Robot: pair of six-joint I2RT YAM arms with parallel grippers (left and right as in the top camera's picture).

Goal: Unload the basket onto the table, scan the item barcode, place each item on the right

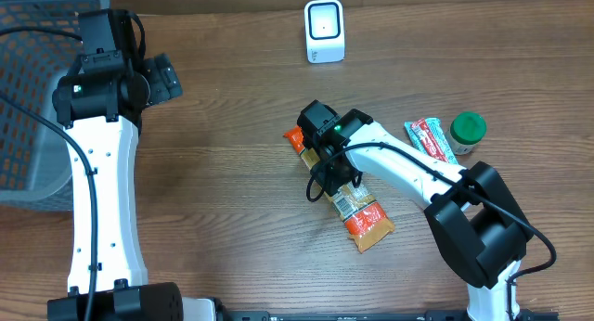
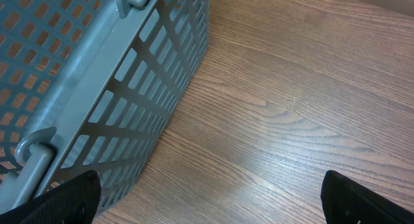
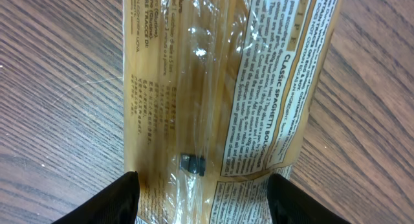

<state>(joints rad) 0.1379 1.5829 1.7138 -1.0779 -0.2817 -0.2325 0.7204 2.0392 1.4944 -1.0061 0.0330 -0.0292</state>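
Centrally on the wooden table (image 1: 232,173) lies the spaghetti pack (image 1: 368,221), flat and with its printed side up. In the overhead view its long axis runs diagonally: one orange end points up-left, and the other orange end points down-right, toward the base of the right arm. The right gripper (image 1: 332,171) stands over the upper half of the pack and hides that part from above.

In the right wrist view the spaghetti pack (image 3: 213,88) fills the middle of the frame, its long axis running straight away from the camera. Clear film shows the pale strands, and a recipe panel headed "CLASSIC SPAGHETTI" runs lengthwise along the right side. The right gripper (image 3: 207,198) has its jaws parted and straddles the pack, with one dark finger at each long edge.

The white scanner (image 1: 325,31) stands upright near the far edge of the table, well apart from the pack. A red-and-white snack packet (image 1: 430,137) and a green-lidded jar (image 1: 468,131) lie just beside each other to the right of the arm.

The left gripper (image 1: 165,77) hangs beside the grey plastic basket (image 2: 129,75). In the left wrist view the left gripper (image 2: 213,198) has its jaws spread wide, with only bare table between them.
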